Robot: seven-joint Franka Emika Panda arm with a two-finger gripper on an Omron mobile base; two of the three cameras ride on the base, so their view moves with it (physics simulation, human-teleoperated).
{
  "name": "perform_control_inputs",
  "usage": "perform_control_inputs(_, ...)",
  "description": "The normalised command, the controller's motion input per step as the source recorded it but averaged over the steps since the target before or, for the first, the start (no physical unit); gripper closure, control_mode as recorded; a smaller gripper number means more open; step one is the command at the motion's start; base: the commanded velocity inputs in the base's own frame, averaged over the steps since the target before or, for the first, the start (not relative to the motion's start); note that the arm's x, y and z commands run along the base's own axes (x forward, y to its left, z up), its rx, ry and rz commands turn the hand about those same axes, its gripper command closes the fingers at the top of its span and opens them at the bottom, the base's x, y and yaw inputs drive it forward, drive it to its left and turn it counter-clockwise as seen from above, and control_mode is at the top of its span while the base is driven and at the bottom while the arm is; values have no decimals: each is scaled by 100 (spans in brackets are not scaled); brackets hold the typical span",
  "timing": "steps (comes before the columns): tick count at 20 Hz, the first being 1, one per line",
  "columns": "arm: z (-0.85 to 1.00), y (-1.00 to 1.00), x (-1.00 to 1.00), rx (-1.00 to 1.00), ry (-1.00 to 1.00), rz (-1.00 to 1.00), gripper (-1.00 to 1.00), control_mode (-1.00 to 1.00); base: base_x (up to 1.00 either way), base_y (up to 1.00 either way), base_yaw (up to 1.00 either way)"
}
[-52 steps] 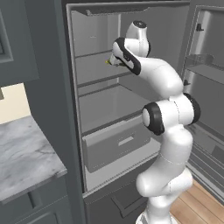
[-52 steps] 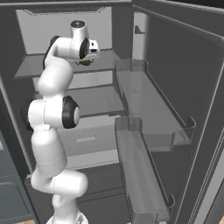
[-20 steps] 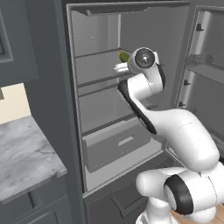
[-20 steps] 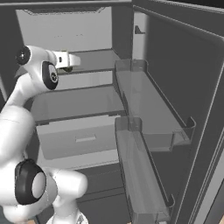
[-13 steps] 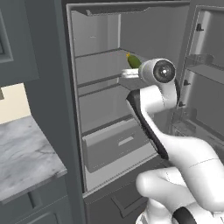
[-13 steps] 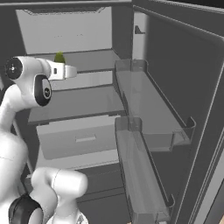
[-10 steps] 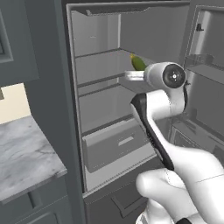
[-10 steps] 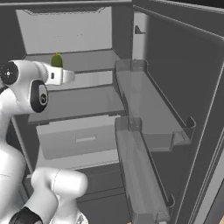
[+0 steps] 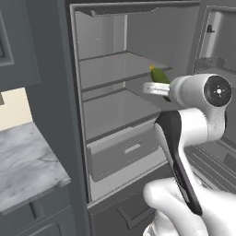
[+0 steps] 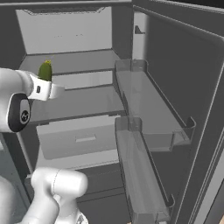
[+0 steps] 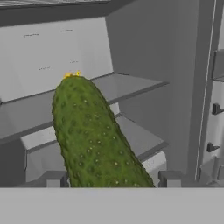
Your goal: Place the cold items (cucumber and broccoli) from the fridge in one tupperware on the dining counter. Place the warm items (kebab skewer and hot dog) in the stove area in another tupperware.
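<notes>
From the left base view I see the cucumber (image 9: 159, 75) poking up just behind the arm's wrist, in front of the open fridge (image 9: 124, 92), level with its middle shelf (image 9: 115, 69); a marble tabletop (image 9: 27, 161) sits at lower left. From the right base view the cucumber (image 10: 45, 70) stands above the wrist, off the shelves. In the hand view the cucumber (image 11: 94, 140) rises between my pincer (image 11: 113, 183) tips, which are clamped on it.
</notes>
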Motion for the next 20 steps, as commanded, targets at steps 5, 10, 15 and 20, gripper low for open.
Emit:
perform_control_inputs(5,6,-1,-91,1,10,0,100,-100,0,0,0)
perform_control_inputs(10,-1,0,-76,0,0,0,100,-100,0,0,0)
perform_control_inputs(15,-22,0,-69,0,0,0,100,-100,0,0,0)
perform_control_inputs(20,-8,0,-27,0,0,-1,100,100,-40,0,-1)
